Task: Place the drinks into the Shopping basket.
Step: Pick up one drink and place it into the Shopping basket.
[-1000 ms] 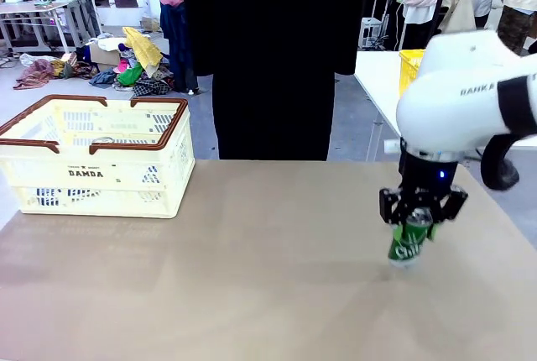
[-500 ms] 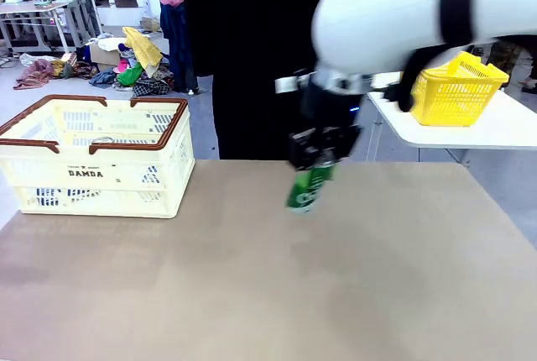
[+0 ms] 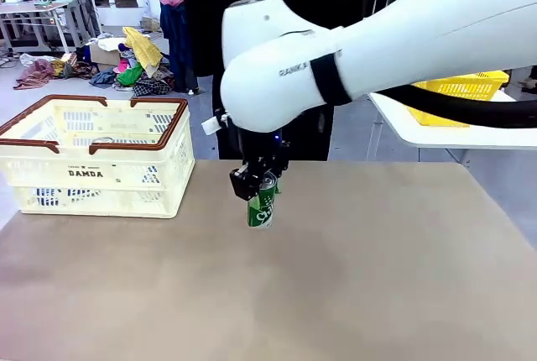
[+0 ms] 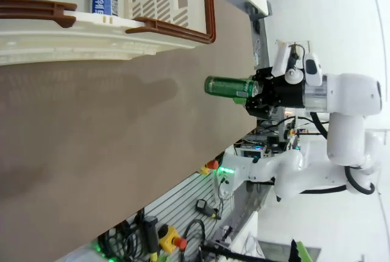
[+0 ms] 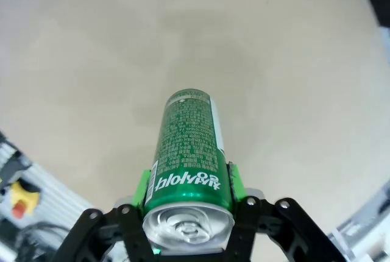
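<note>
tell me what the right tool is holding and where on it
The right tool holds a green can by its upper end, pads on opposite sides just below the silver top, clear above the table.

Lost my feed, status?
Right gripper shut on green can, above table. Left open. Shopping basket to its left, path clear.

Readable: black "DAMDA" on the front wall of the cream Shopping basket [image 3: 86, 174], with a line of smaller print above it too small to make out. White lettering on the green can [image 5: 189, 164] — seen upside down, not surely legible — plus fine print down its side, unreadable. Grey lettering on the white arm [image 3: 293, 68], too blurred to read.
</note>
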Robot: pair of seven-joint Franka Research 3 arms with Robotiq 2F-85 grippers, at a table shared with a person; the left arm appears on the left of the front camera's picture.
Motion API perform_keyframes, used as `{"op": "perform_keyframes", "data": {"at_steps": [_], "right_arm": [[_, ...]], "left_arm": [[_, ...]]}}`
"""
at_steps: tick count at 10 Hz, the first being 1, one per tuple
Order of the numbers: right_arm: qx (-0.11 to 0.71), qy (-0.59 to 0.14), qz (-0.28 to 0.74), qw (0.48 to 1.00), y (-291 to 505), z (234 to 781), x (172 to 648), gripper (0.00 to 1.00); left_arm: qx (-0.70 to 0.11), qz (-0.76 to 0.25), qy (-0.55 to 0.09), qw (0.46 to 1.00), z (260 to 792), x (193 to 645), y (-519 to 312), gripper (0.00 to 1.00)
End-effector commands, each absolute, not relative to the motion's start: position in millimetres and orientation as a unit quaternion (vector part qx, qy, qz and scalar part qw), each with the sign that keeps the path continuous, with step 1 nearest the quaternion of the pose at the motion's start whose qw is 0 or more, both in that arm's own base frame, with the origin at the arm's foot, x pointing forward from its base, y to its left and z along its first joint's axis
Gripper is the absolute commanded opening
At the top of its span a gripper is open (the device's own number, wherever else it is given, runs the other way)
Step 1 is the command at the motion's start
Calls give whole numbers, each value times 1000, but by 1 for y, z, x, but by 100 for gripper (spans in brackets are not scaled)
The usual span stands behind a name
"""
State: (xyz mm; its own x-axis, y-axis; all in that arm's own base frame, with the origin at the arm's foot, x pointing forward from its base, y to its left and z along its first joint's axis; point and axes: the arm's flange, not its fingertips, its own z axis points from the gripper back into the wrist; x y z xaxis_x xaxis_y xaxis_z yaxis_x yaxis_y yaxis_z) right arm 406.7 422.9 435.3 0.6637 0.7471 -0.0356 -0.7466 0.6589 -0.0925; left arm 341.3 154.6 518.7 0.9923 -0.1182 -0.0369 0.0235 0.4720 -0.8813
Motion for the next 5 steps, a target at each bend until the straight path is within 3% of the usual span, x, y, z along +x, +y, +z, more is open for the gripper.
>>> {"op": "perform_keyframes", "data": {"at_steps": [1, 5], "right_arm": [[-90, 11, 440, 893, 455, 439, 428, 0], [-86, 17, 477, 874, 469, 419, 419, 0]], "left_arm": [[-511, -49, 48, 857, 519, 337, 156, 100], [-511, -49, 48, 857, 519, 337, 156, 100]]}}
